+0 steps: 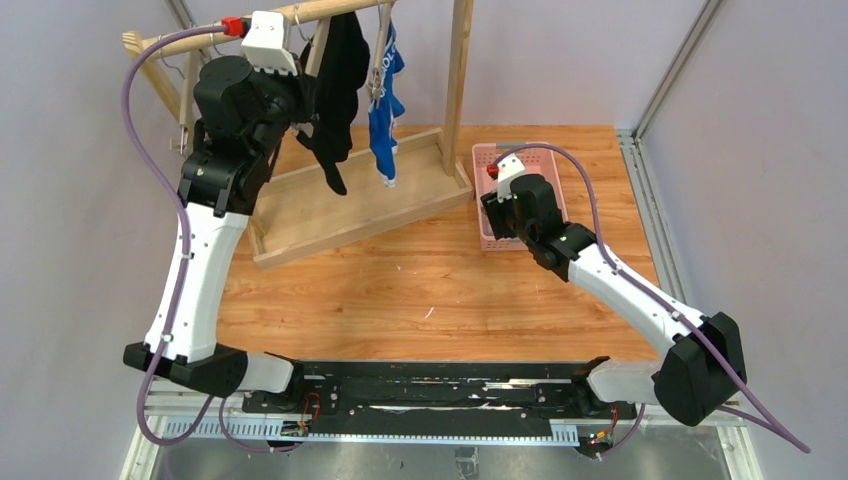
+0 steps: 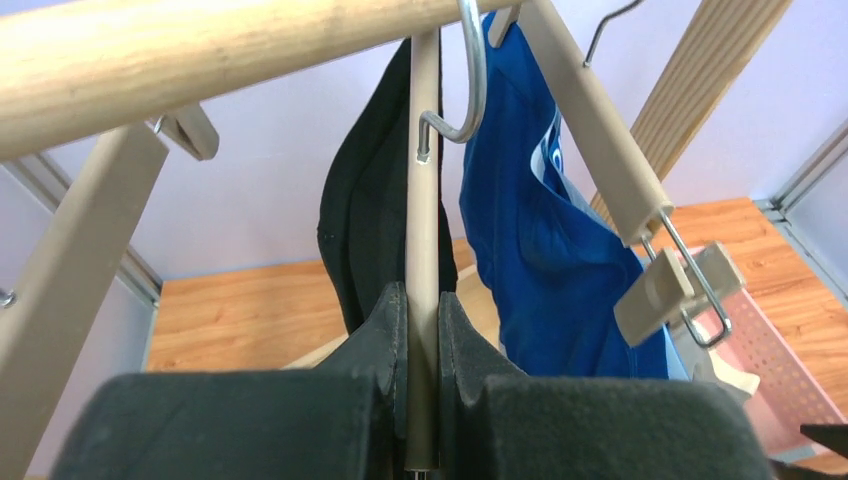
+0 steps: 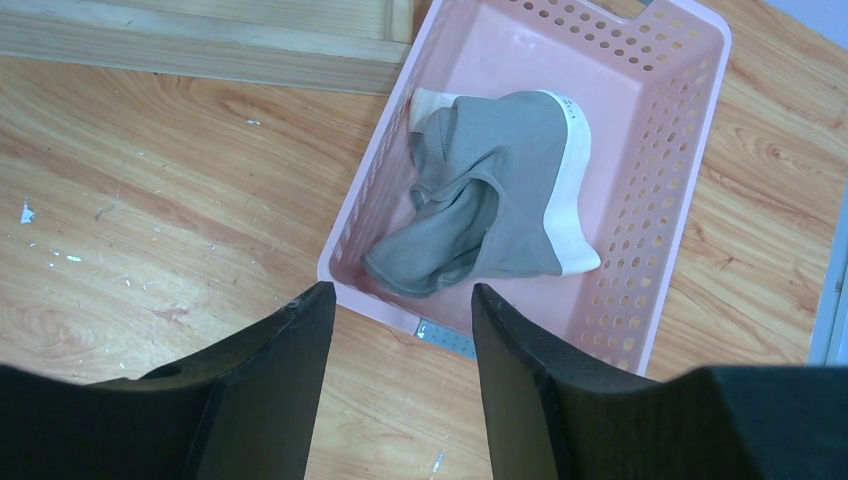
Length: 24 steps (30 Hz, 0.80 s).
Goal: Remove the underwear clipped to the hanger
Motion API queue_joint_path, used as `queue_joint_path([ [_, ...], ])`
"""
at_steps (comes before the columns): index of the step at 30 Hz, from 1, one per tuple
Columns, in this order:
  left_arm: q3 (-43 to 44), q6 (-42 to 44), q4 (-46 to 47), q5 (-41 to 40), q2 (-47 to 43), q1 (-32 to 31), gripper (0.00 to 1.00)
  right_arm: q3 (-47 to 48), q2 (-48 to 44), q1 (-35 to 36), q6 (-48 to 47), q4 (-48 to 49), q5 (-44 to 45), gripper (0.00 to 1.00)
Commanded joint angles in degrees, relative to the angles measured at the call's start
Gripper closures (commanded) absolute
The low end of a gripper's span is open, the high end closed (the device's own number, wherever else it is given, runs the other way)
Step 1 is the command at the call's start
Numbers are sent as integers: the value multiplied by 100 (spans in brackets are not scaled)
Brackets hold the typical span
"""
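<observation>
On the left, a beige hanger bar [image 2: 424,230] is clamped by the left gripper [image 2: 423,300], the black underwear [image 2: 365,220] being hung just behind it and the blue underwear [image 2: 520,250] to its right, while the grey underwear [image 3: 490,190] is laid in the pink basket [image 3: 660,200], over whose near rim the right gripper [image 3: 400,295] is held with fingers apart, empty.

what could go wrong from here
1. The left fingers pinch the hanger bar, not the black underwear; a pull may lift the whole hanger off the rail.
2. The blue underwear hangs close beside and could snag.
3. The right fingers stand open over the basket, too far to help.
</observation>
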Motion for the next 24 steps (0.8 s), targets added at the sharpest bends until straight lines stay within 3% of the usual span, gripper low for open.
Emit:
queue_joint_path([
  [1, -286, 197, 289, -9, -503, -36, 100, -1, 52, 79, 31, 189, -4, 46],
  [8, -706, 317, -442, 95, -861, -36, 100, 77, 139, 73, 98, 196, -96, 46],
  [19, -2863, 570, -1758, 549, -2543, -32, 100, 201, 353, 70, -25, 181, -553, 41],
  [24, -3254, 792, -2534, 1381, -2919, -36, 100, 242, 381, -8, -33, 278, -961, 40],
])
